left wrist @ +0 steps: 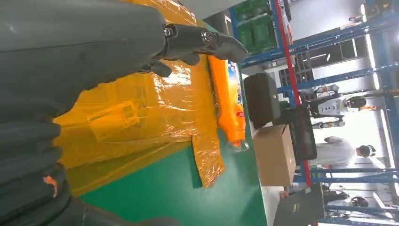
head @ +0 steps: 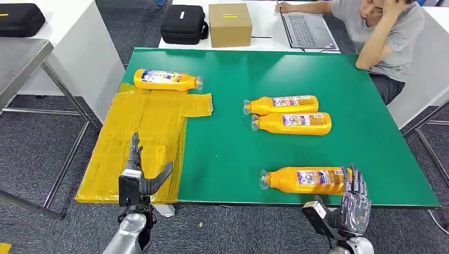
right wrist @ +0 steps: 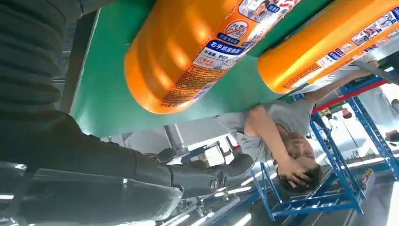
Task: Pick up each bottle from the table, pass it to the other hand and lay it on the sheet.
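Note:
Several orange bottles lie on the green table. One bottle rests at the far end of the yellow sheet. Two bottles lie side by side mid-table. The nearest bottle lies by the front edge, with another bottle behind it in the right wrist view. My right hand is open, just beside that near bottle's base, holding nothing. Over the sheet's near end my left hand hovers open and empty.
A person sits at the far right corner with a laptop. A cardboard box and a black bag stand beyond the table's far edge. A grey metal table stands at the left.

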`<move>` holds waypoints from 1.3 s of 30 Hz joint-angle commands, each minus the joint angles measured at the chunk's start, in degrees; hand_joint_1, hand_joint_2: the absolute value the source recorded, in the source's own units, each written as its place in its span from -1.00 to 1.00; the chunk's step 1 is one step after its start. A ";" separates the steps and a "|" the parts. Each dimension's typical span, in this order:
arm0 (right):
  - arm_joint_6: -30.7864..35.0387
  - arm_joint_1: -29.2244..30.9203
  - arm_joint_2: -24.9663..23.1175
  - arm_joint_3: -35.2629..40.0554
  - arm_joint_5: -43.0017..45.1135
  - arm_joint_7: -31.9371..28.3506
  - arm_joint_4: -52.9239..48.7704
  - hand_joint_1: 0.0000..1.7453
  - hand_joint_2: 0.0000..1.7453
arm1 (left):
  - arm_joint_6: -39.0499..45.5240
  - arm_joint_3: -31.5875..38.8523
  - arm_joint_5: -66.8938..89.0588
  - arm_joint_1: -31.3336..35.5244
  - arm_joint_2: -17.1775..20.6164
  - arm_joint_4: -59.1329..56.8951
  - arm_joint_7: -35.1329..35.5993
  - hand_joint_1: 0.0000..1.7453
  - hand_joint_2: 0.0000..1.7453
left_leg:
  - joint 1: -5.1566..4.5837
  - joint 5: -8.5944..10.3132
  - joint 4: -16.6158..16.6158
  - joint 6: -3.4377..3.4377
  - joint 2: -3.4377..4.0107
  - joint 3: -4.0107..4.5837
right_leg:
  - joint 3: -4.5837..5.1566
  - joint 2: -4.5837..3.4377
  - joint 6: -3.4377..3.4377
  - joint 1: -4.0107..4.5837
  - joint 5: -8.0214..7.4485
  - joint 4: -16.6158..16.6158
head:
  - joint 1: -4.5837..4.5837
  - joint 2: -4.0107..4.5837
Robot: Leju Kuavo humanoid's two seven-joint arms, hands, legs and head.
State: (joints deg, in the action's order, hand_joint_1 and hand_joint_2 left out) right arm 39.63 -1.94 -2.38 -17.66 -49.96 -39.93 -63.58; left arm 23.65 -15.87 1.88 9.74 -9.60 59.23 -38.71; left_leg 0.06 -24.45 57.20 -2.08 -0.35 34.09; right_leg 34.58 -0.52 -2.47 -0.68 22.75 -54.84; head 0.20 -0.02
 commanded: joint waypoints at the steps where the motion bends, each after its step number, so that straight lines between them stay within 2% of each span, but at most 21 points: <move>1: 0.37 2.27 0.85 1.22 0.92 -0.07 4.73 -1.00 1.00 | 0.00 -1.31 -0.15 2.56 0.55 -4.06 0.07 -1.00 1.00 | 0.01 -0.06 -0.04 0.08 0.05 -0.19 | -0.18 0.01 0.07 0.02 0.06 0.03 | 0.00 0.00; 8: 0.37 4.11 1.35 0.83 0.50 -0.07 7.37 -1.00 1.00 | -0.47 -1.97 -0.43 4.59 0.17 -6.63 -0.32 -1.00 1.00 | 0.01 -0.02 -0.03 0.05 0.01 -0.12 | -0.13 0.03 0.05 0.02 0.02 0.04 | 0.00 0.00; 22: 0.37 6.94 2.91 -0.94 -9.15 -0.07 8.12 -1.00 1.00 | -1.03 -3.44 -2.38 7.57 -1.08 -9.87 -1.29 -1.00 1.00 | 0.00 -0.06 -0.03 0.08 0.00 -0.22 | -0.23 0.07 0.07 0.01 0.08 0.02 | 0.00 0.00; 31: 0.37 12.64 5.74 1.35 -11.90 1.41 17.34 -1.00 1.00 | -0.92 -3.82 -3.46 8.15 -1.01 -9.68 -1.29 -1.00 1.00 | 0.00 -0.05 -0.02 0.07 0.09 -0.17 | -0.17 -0.04 0.05 0.01 0.03 0.03 | 0.00 0.02; 39: 0.37 14.03 7.47 3.60 -12.36 2.87 20.58 -1.00 1.00 | -0.46 -3.85 -3.96 8.54 -1.13 -9.79 -1.29 -1.00 1.00 | 0.02 -0.05 -0.02 0.07 0.04 -0.18 | -0.20 0.01 0.05 0.02 0.04 0.03 | 0.00 0.00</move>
State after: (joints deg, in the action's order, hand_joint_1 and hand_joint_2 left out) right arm 39.63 7.92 2.84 -17.18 -62.55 -37.92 -51.89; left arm 22.88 -18.47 -1.38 15.64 -11.26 53.44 -40.13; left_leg 0.06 -24.42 57.22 -2.08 -0.37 34.10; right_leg 34.57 -0.51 -2.49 -0.69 22.73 -54.85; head 0.20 -0.02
